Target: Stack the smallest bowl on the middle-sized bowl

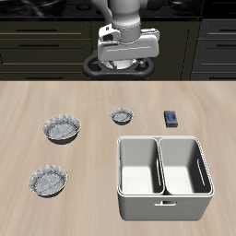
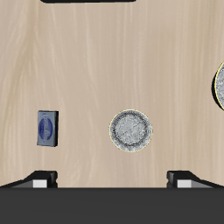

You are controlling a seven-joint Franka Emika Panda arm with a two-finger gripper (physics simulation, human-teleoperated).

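Wooden table (image 1: 92, 97), smallest bowl (image 1: 123, 115) near blue block (image 1: 171, 118), well clear.

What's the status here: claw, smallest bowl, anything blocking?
Claw high at table's back, holding nothing; open or shut unclear. Smallest bowl upright on table, untouched, not stacked. Dark blue block beside it, apart; nothing in the way.

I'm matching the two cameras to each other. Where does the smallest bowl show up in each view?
Exterior view: the smallest bowl sits on the table, farther back than the grey two-compartment bin, beside the small dark blue block.
Wrist view: the smallest bowl is near the middle of the picture, apart from the end effector.
Shared landmark: the small dark blue block shows in both views.
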